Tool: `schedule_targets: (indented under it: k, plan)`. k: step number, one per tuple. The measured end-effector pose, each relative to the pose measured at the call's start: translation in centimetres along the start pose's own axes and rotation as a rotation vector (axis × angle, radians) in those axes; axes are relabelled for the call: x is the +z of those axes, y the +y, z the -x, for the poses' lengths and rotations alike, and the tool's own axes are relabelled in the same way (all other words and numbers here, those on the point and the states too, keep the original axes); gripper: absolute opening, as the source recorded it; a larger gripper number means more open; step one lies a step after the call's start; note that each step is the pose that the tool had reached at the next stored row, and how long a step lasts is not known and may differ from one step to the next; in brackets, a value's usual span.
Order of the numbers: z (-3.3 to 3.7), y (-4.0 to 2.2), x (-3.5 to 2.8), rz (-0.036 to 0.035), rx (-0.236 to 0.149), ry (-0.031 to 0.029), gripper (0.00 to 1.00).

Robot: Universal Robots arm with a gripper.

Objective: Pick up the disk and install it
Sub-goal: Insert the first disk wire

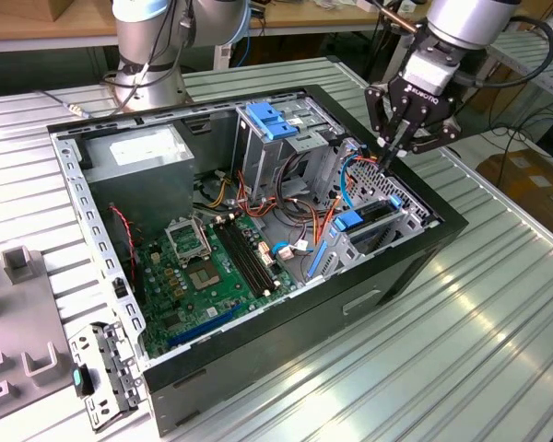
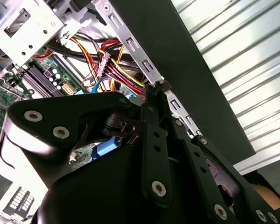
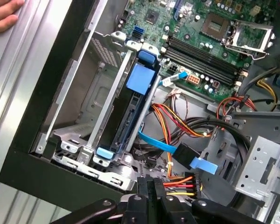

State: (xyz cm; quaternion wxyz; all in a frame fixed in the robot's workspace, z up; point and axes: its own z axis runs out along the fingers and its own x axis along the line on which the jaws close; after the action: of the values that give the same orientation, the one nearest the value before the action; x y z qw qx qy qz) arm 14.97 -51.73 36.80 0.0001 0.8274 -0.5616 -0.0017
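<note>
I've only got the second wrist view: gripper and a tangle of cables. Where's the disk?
Observer: In the first wrist view the disk stands on edge inside the metal cage, with blue rails along it.
Operator: Is the gripper on it?
Observer: No. In the exterior view the gripper is shut and apart from it, above the cables beside the cage.
Operator: Anyone close?
Observer: A hand shows on the table outside the case.

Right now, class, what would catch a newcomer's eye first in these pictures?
The open computer case on the ribbed table, its green motherboard bare. The gripper hangs over the case's corner at the exterior view's right, fingers together above coloured cables. In the first wrist view, the disk stands edgewise in its bay.
</note>
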Motion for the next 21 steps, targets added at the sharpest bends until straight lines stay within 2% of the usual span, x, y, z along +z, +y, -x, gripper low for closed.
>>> schedule_targets:
  k: [1,3,6,7,9,11,16,17,19,21]
  plan:
    - [0.0,0.0,0.04,-0.0001,0.025,-0.0001,0.17]
    - [0.0,0.01,0.09,-0.0002,0.05,-0.0002,0.17]
    - [0.18,0.49,0.17,-0.0003,0.058,-0.0002,0.17]
    - [0.31,0.95,0.23,-0.0002,0.058,-0.0002,0.17]
    - [0.37,1.12,0.35,-0.0003,0.067,-0.0004,0.17]
    - [0.37,1.12,0.5,-0.0004,0.134,-0.0004,0.17]
    - [0.37,1.12,0.75,-0.0007,0.234,-0.0007,0.17]
    - [0.39,1.19,0.83,-0.0008,0.246,-0.0006,0.17]
    - [0.55,1.82,0.91,-0.0007,0.246,-0.0006,0.17]
    - [0.58,1.9,0.99,-0.0006,0.259,-0.0006,0.17]
